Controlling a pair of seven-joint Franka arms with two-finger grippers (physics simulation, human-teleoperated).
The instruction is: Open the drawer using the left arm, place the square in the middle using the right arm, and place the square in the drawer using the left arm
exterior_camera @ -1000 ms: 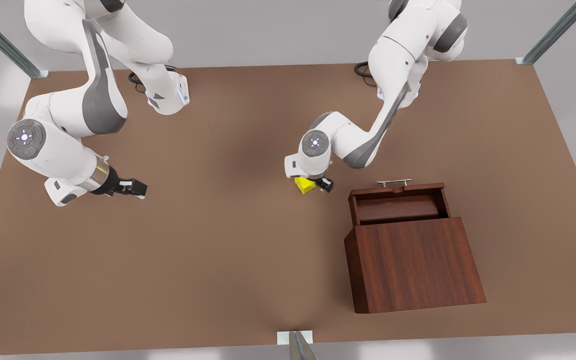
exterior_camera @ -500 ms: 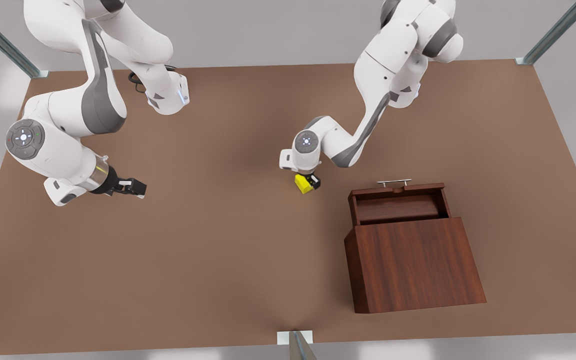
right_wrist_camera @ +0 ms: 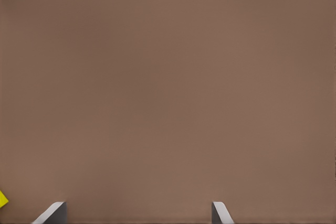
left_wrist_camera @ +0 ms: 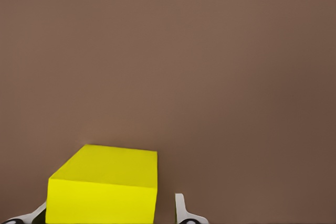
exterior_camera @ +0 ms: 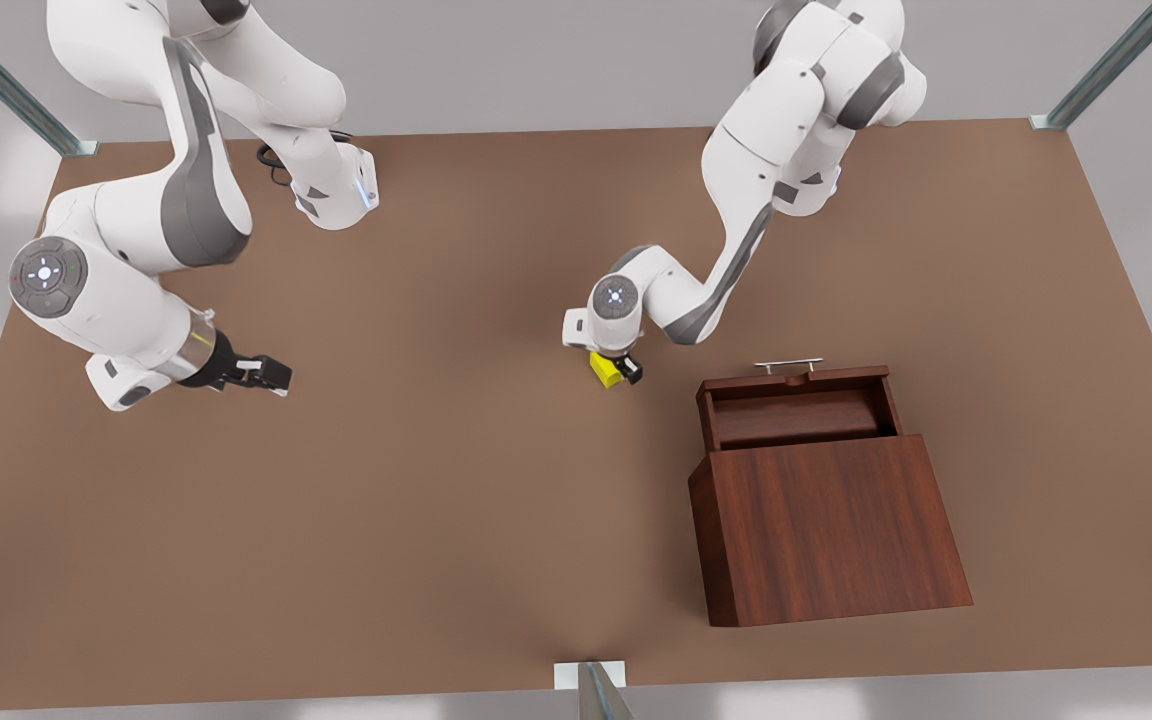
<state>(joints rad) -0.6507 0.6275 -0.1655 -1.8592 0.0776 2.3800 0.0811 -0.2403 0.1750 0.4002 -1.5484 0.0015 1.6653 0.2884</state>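
The square [exterior_camera: 604,371], a small yellow cube, sits on the brown tabletop [exterior_camera: 456,480] near its middle. My left gripper [exterior_camera: 616,372] hangs straight over it on the arm at the front view's right. In the left wrist view the square [left_wrist_camera: 105,187] lies between the fingertips [left_wrist_camera: 180,208], one tip against its edge and the other a small gap away, so the gripper is open around it. The drawer [exterior_camera: 796,412] is pulled out of the wooden box [exterior_camera: 826,525], handle [exterior_camera: 788,366] toward the arms, its inside bare. My right gripper [exterior_camera: 266,375] waits open at the front view's left.
The wooden box takes up the front view's lower right of the table. Both arm bases [exterior_camera: 336,190] stand along the far edge. A yellow sliver of the square [right_wrist_camera: 2,199] shows at the border of the right wrist view.
The left arm's wrist has shifted slightly toward the front view's left over the square and its fingers have drawn in around it. The right arm has barely moved.
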